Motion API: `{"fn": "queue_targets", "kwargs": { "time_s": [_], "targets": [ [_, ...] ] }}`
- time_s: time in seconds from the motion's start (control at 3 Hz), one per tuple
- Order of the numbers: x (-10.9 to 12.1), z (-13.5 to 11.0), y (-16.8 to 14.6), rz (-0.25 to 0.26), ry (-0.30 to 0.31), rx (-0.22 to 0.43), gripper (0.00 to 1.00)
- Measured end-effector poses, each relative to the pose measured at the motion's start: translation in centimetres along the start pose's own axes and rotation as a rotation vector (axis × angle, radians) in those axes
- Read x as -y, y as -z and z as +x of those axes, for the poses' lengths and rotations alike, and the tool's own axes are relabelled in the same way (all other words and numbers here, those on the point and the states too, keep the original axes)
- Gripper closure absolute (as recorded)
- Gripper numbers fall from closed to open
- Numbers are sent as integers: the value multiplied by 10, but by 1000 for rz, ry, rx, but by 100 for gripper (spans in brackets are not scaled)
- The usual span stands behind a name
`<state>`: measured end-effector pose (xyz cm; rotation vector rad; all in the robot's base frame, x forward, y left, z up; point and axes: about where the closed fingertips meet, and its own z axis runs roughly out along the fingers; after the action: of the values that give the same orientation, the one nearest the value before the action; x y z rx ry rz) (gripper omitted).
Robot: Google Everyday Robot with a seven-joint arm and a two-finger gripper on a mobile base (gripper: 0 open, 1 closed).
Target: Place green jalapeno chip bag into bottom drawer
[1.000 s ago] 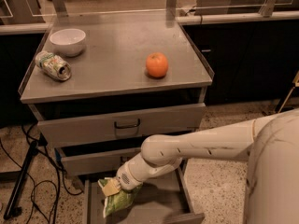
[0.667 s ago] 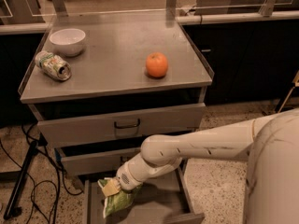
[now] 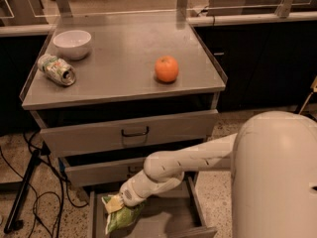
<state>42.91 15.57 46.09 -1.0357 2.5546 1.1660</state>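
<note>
The green jalapeno chip bag [image 3: 120, 217] hangs low over the left part of the open bottom drawer [image 3: 171, 218], whose grey floor shows beside it. My gripper [image 3: 115, 204] reaches down from the white arm and is shut on the bag's top edge. The bag's lower end is at or just above the drawer floor; I cannot tell whether it touches.
On the grey cart top stand a white bowl [image 3: 72, 43], a crushed drink can [image 3: 56, 69] and an orange [image 3: 166, 69]. Two upper drawers with dark handles [image 3: 134, 132] sit above the open one. Cables and a black stand [image 3: 22, 192] lie on the floor at left.
</note>
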Motion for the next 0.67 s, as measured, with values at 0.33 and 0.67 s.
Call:
{"fn": "queue_targets", "kwargs": {
  "time_s": [0.33,0.67],
  "targets": [
    [9,-4,-23,-32,-23,22,100],
    [12,0,-29,-39,-36,19,100]
  ]
}}
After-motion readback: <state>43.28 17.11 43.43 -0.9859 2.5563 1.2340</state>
